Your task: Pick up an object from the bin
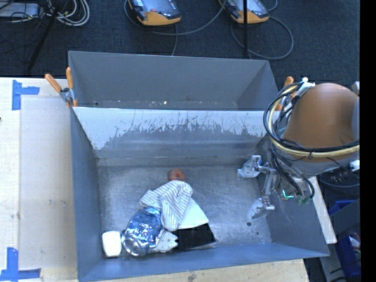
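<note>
Tool (pixel 256 188) and wrist hang low at the right side of the grey bin (pixel 170 93). Its two fingers (pixel 260 207) are spread apart with nothing between them, and under them is bare floor close to the right wall.

Nearest to it, towards the front left, a flat black piece (pixel 195 237) lies with a white sheet (pixel 195 216) touching its upper edge. A striped cloth (pixel 172 201) is draped over that sheet, and a small reddish-brown ball (pixel 176 174) sits just behind the cloth. Farther left are a crumpled silvery foil wrapper (pixel 143 230) and, at the far end of the heap, a small white block (pixel 111 244).

No thing is grasped yet, and every candidate lies well apart from the tool, to its left.

The risks appear to come from the heap itself:
- Closing where it now hangs would probably catch only air.
- The black piece and the sheet lie flat and may slide out from under the fingers.
- The cloth may drag its neighbours along or slip free.
- The ball could roll away at a touch.
</note>
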Robot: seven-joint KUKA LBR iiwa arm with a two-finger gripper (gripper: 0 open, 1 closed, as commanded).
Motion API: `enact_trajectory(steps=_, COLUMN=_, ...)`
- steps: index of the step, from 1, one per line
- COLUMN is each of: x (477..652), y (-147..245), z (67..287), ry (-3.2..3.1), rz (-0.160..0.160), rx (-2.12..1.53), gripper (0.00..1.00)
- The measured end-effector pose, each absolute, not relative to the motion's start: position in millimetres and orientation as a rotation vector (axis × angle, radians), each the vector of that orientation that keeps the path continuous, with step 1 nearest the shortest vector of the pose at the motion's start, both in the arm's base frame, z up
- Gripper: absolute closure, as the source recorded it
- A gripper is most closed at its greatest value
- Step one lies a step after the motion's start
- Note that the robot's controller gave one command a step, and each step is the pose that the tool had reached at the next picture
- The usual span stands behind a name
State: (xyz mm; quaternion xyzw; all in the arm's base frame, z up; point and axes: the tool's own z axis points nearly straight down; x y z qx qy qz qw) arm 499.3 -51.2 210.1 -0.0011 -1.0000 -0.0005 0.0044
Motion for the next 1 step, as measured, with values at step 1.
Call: enact_trajectory(steps=1, x=500.9, y=-51.0, z=213.4, ry=-3.14, rz=-0.001, rx=-0.001, gripper=0.0)
